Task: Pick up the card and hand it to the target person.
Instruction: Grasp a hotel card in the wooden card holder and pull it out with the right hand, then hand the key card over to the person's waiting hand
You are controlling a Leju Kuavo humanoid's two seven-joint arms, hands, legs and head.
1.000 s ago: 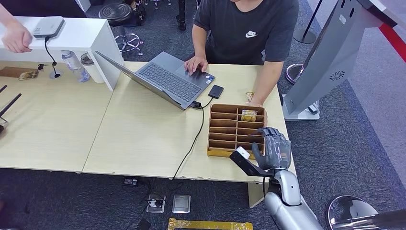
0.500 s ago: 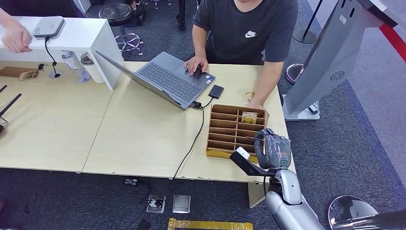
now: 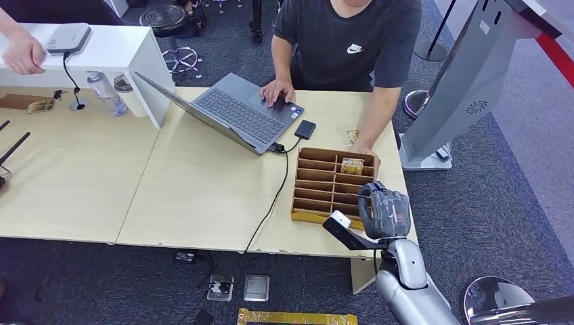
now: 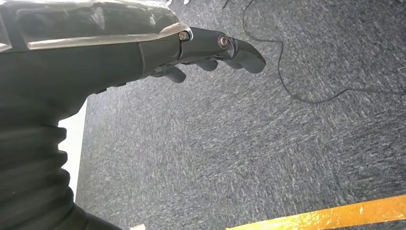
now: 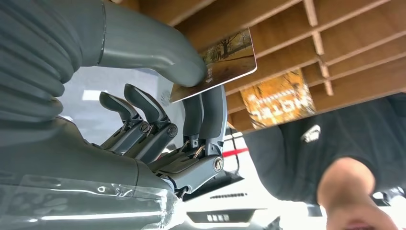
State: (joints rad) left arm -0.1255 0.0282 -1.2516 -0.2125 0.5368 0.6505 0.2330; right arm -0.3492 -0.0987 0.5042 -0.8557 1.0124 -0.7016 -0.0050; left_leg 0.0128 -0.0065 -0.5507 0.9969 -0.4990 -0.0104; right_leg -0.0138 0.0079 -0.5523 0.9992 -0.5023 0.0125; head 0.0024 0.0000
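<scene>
Wooden slotted tray (image 3: pixel 318 181), light brown, lying on the pale table (image 3: pixel 203 189) just ahead of the right hand's fingers; its thin dividers form two columns of narrow compartments. Right hand (image 3: pixel 384 211): raised at the tray's near right corner, thumb pressing a card (image 5: pixel 225 60) against two dark fingers (image 5: pixel 207 112), the remaining fingers curled loosely beside them and apart from the card. Card: glossy, printed with a tree scene in browns, pinched by one end so that its free end projects past the fingertips toward the tray's slots; whether it touches a divider cannot be told. Second card (image 3: pixel 351 164), orange-yellow with lettering, lodged in a far right compartment, well beyond the fingertips. Person's hand (image 3: pixel 365 150): resting at the tray's far edge, just beyond that second card; the person (image 3: pixel 348 40), in a dark T-shirt, sits across the table with the other hand on a grey laptop (image 3: pixel 233 112). Black cable (image 3: pixel 277 189): running from the laptop across the table, past the tray's left side. Left hand (image 4: pixel 210 50): hanging over grey carpet (image 4: pixel 268 153), fingers extended, slightly curved and spread apart, holding nothing. Yellow tape strip (image 4: pixel 335 215): on the carpet, well below the left fingertips.
</scene>
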